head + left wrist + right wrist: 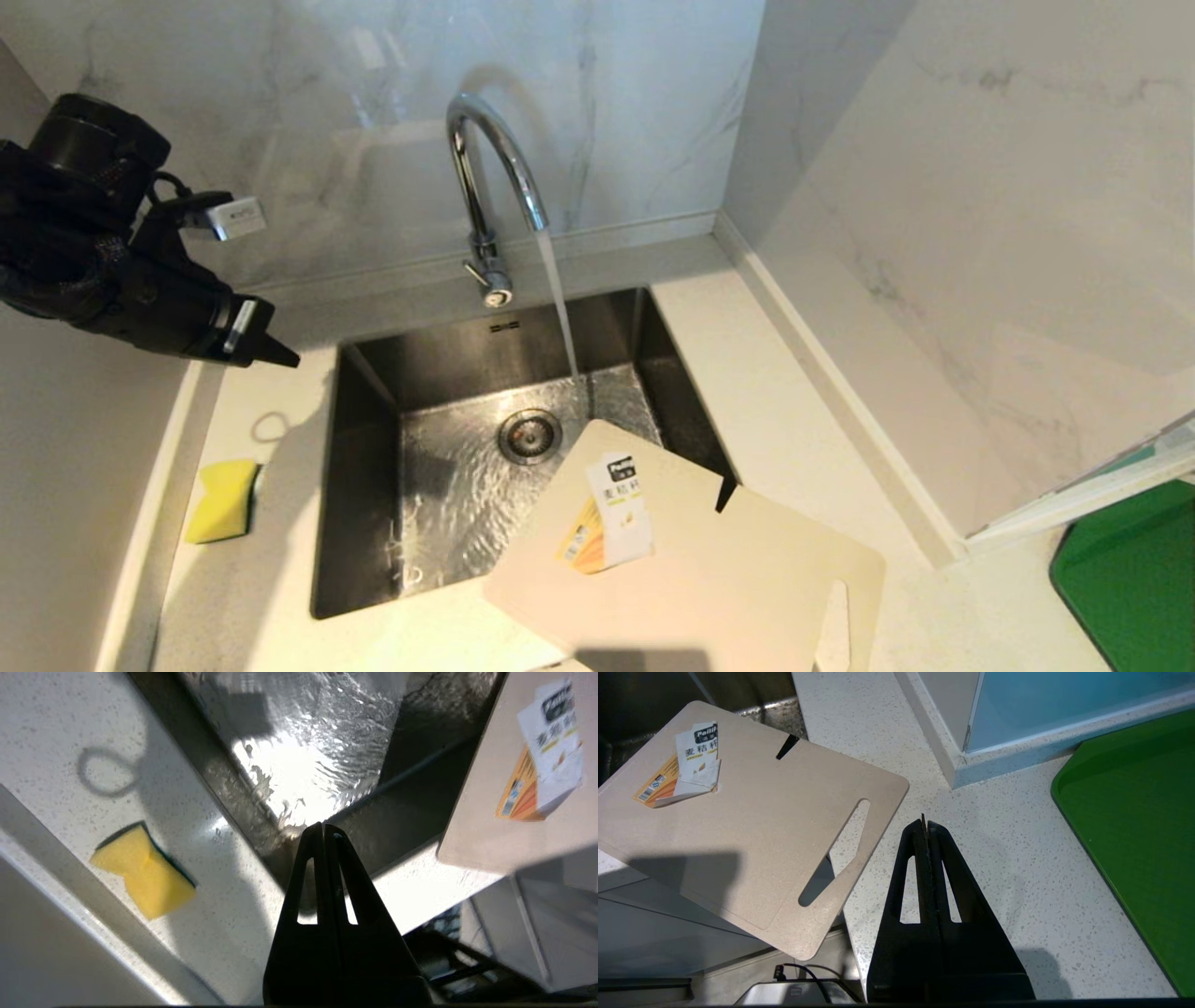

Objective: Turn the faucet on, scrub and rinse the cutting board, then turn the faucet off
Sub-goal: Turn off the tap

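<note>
Cutting board [709, 569]: beige, lying flat at the sink's [364, 523] near right corner, one corner overhanging the basin, the rest on the desk [803, 411] and jutting past the desk's front edge. Paper label [611, 513] sits on the part nearest the basin; dark edge notch [725, 493] at the sink's right rim; slot handle [836, 851] on the end farthest from the sink.

Faucet [490, 177]: behind the sink, centre of its back rim, lever [492, 285] low on the stem. Water stream [558, 308] running from the spout onto the basin floor, landing just beyond the drain [529, 435]; floor wet and rippled.

Sponge [222, 499]: yellow with green backing, on the desk left of the sink, apart from its rim.

Left end effector [280, 355]: raised over the desk left of the sink, beyond the sponge, fingers pressed together, nothing between them.

Right end effector [923, 823]: clenched and empty, over bare desk right of the sink, beside the board's handle end. Green tray [1134, 826] farther right.
</note>
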Controlling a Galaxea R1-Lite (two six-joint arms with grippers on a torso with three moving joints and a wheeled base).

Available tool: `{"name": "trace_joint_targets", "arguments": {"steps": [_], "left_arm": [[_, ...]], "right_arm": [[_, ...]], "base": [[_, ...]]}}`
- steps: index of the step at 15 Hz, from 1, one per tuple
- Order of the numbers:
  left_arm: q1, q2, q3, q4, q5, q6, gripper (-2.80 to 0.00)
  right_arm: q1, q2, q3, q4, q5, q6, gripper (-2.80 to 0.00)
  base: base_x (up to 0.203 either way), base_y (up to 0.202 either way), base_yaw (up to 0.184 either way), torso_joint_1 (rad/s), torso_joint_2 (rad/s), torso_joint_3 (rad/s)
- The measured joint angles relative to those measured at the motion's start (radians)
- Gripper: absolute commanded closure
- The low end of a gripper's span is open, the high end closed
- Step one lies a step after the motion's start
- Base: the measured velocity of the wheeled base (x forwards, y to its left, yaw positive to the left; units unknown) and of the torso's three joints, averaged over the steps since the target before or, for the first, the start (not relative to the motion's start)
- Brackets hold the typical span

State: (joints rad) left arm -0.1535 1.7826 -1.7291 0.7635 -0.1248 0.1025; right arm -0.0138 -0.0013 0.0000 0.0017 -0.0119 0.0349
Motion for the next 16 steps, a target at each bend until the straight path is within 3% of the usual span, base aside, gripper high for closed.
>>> {"name": "trace_joint_targets", "arguments": {"steps": [6, 10, 16], "left_arm": [[-0.08, 0.027, -0.058, 0.036, 0.007, -0.009, 0.0], [-0.123, 0.102, -0.177, 0.036, 0.01, 0.007, 0.0], [-0.196, 0.25, -0.246, -0.099, 0.011, 0.027, 0.0]], "right_arm": [[0.0, 0.0, 0.0, 0.0, 0.0, 0.0, 0.0], [0.0, 0.0, 0.0, 0.0, 0.0, 0.001, 0.0], [0.0, 0.0, 0.0, 0.0, 0.0, 0.0, 0.0]], "base": [[0.0, 0.0, 0.0, 0.0, 0.0, 0.0], [0.0, 0.0, 0.0, 0.0, 0.0, 0.0], [0.0, 0.0, 0.0, 0.0, 0.0, 0.0]]}}
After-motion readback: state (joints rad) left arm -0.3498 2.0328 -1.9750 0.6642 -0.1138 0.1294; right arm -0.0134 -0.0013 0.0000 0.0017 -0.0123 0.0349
